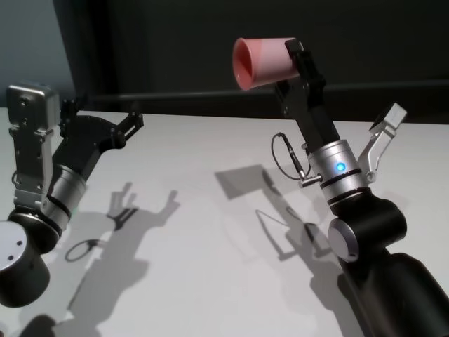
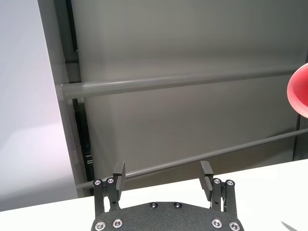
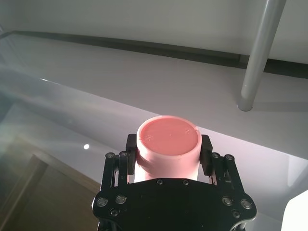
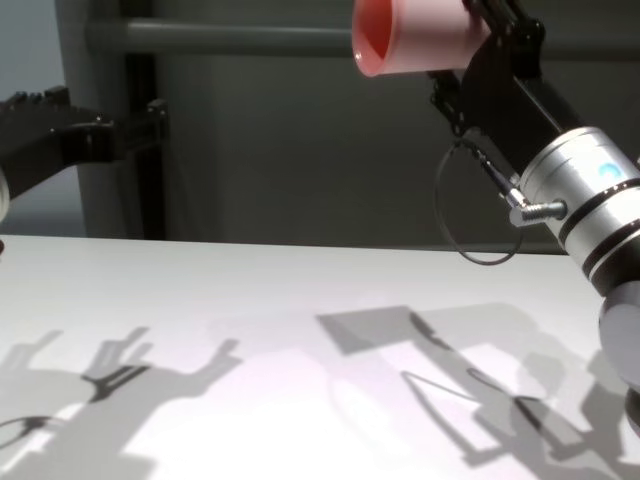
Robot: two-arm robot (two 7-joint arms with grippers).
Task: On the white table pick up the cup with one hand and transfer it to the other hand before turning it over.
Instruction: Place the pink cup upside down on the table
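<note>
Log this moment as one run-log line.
cup: on its side, mouth toward left arm, above table | right pincer: shut on cup | left pincer: open, empty

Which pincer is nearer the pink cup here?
Right. The right pincer grips the cup, held aloft on its side. The left pincer is open, off to the cup's mouth side, apart.
</note>
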